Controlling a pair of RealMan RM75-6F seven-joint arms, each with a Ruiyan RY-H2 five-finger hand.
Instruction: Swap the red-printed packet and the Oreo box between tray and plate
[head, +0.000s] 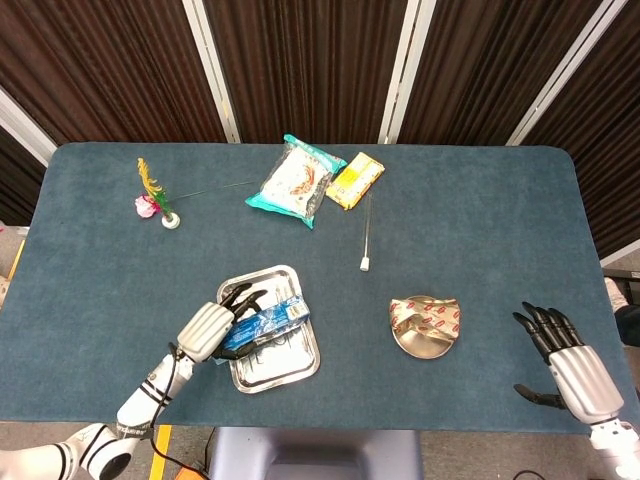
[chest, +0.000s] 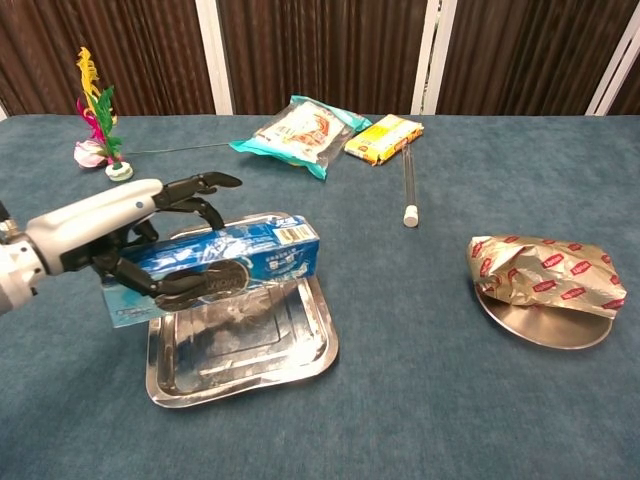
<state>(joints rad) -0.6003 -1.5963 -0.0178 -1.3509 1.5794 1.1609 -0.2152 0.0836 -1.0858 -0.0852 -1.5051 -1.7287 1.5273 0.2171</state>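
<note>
Table (head: 480, 220), blue cloth, bearing all items. Tray (chest: 300, 355), steel, near the front edge on the left side; its floor shows bare in the chest view. Plate (chest: 545, 328), steel, well apart to the right of the tray. Left hand (chest: 140, 235), fingers clamped around the Oreo box (chest: 250, 262), which it holds lifted above the tray, not resting in it. Right hand (head: 565, 360), at the far right front corner, fingers apart and holding nothing. Packet (chest: 545, 270), foil with red print, crumpled, lying on the plate and overhanging its rim.

Key relation: the box's long axis runs roughly left to right, one end in the left hand's grip, the free end pointing toward the plate. The plate lies to the right of the box, across bare cloth. The right hand is the nearer one to the plate and packet; the left is nearer the tray. Judged state: neither item has yet reached its new place, and the plate is occupied.
</note>
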